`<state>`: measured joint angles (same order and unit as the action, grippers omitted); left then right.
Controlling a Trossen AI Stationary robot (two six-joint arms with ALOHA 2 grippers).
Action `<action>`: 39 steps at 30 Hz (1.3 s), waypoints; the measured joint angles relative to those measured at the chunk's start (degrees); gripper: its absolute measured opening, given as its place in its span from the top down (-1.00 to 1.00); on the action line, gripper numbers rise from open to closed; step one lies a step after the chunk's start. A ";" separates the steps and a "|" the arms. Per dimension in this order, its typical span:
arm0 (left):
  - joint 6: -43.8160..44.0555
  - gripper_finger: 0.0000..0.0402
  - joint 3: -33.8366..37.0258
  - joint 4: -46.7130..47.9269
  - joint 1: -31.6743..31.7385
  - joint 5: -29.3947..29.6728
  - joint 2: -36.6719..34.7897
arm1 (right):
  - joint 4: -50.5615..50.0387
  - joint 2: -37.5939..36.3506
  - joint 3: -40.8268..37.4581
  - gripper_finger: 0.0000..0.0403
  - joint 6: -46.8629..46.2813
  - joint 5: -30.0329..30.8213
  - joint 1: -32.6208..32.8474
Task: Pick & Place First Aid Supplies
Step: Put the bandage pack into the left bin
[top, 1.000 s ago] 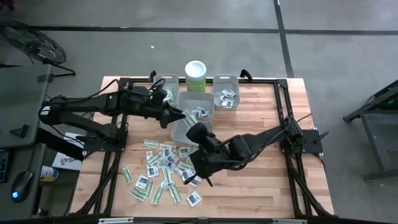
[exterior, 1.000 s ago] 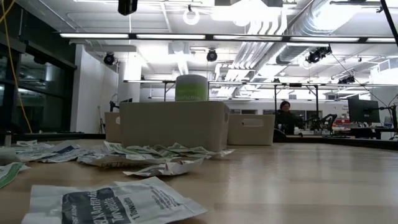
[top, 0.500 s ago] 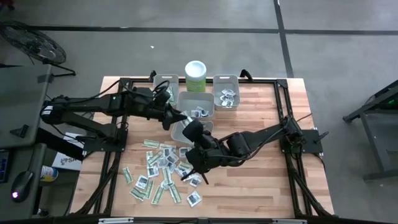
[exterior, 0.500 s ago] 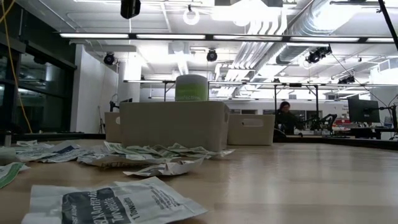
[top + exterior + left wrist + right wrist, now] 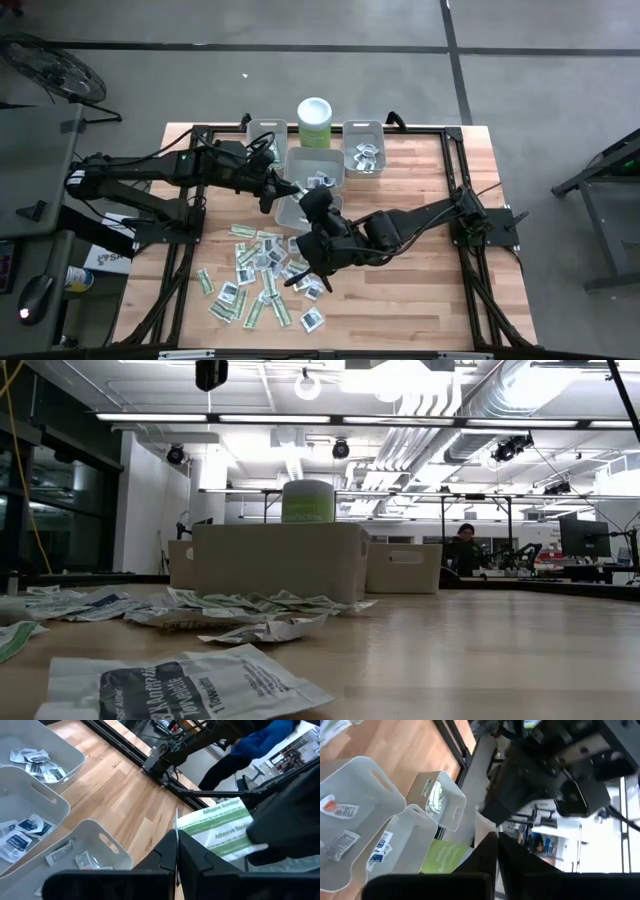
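**Arms.** There are two dark arms. The left end effector (image 5: 176, 837) is closed, and one thin pale edge shows between its fingers. That edge belongs to a gripped packet. The right end effector (image 5: 496, 837) is closed on one narrow green-white paper packet printed "Adhesive Bandage" (image 5: 215, 827). In the high view both end effectors sit near the centre of the frame, close together above the bin group. The held packet is in the air with its edge between the left fingertips.

**Containers.** Four grey rectangular plastic bins (image 5: 315, 153) stand at the upper centre of the wooden desk (image 5: 420, 290): one at upper left, one at upper right, one in the middle and one below it, partly covered by the arms. One tall pale green canister with a white lid (image 5: 315, 118) stands upright between the two upper bins. The upper-left bin holds green-white strips. The other three hold small white square packets, a few in each.

**Supplies.** The remaining first aid supplies (image 5: 255, 258), about twenty flat packets in two kinds (narrow green-white strips and white squares with dark print), lie scattered and partly overlapping on the desk at lower centre-left.

**Background.** In the low view one person (image 5: 465, 548) is at centre right, well beyond the desk.
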<state>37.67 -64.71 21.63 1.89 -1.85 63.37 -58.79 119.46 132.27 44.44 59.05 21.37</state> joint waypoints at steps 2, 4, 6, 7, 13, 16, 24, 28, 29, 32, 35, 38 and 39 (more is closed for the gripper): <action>-0.16 0.99 0.00 0.38 0.00 0.05 0.00 | -0.02 0.00 0.00 0.89 -2.79 -0.76 0.00; -0.88 0.99 0.00 1.41 0.00 0.09 0.00 | -0.03 0.00 0.00 0.79 -6.36 -1.78 0.00; -1.64 0.99 0.00 2.41 0.02 0.24 0.00 | -0.06 0.00 0.00 0.65 -10.45 -2.46 0.02; -1.96 0.99 0.00 3.09 0.02 0.61 0.00 | -0.07 0.00 0.00 0.58 -12.78 -2.60 0.02; -5.10 1.00 0.00 9.48 1.11 5.98 -0.34 | -2.07 0.00 0.02 0.20 -35.91 -3.03 0.04; -6.66 1.00 0.07 13.77 3.46 8.41 -0.67 | -3.83 0.00 0.02 0.11 -47.33 -7.65 -0.35; -16.06 1.00 0.07 21.41 13.13 10.31 -0.46 | -5.87 0.00 0.02 0.10 -67.71 -17.08 -2.58; -18.36 1.00 0.07 22.44 19.17 10.34 1.22 | -7.04 -0.02 0.02 0.11 -76.94 -18.87 -3.79; -18.35 1.00 0.07 21.98 20.56 10.33 1.71 | -7.65 -0.02 0.02 0.11 -79.45 -18.94 -4.16; -18.14 1.00 0.16 21.21 24.07 10.56 3.82 | -12.63 -0.04 0.03 0.10 -87.71 -18.96 -5.46; -17.27 1.00 2.86 16.79 27.25 8.85 5.35 | -21.61 -0.07 0.04 0.10 -95.43 -19.17 -6.41; -14.95 1.00 7.51 10.74 30.53 6.59 5.82 | -29.40 -0.07 0.04 0.10 -101.71 -16.87 -6.39; -13.93 1.00 9.33 8.64 31.59 6.20 5.84 | -31.02 -0.08 0.04 0.10 -103.78 -16.24 -6.19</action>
<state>23.74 -55.38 30.27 33.48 4.35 69.21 -89.80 119.38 132.31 -59.34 42.81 15.18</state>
